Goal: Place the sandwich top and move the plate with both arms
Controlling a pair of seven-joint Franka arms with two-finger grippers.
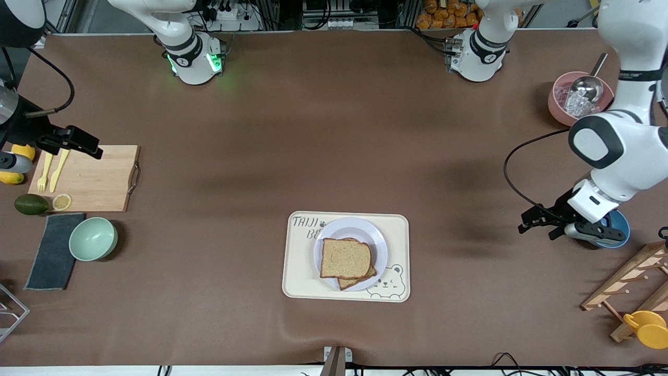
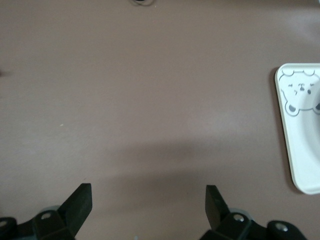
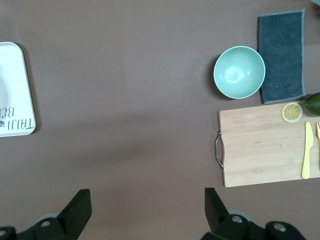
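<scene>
Sandwich top (image 1: 345,257) already sits on the stack, on the plate (image 1: 378,243), skewed so the lower slice pokes out at 5 o'clock. The placing step looks done; the plate move is what's left.

Plate sits on the bear-print tray (image 1: 399,261), mid-bench near the front camera. My read: plate is light, rigid, with a slick thin rim. The bread is soft and loose, so it will slide if the plate tilts. Best hold: pinch the bare rim at 3 and 9 o'clock, one tool per side, lift level and in sync.

Left tool (image 2: 148,207) is released, fingers spread wide, empty, well above bare bench toward the left arm's end of the tray. Right tool (image 3: 147,207) is likewise released and empty, up by the cutting board (image 1: 99,177), well apart from the plate.

Green bowl (image 1: 93,238) sits just nearer the front camera than the board.
</scene>
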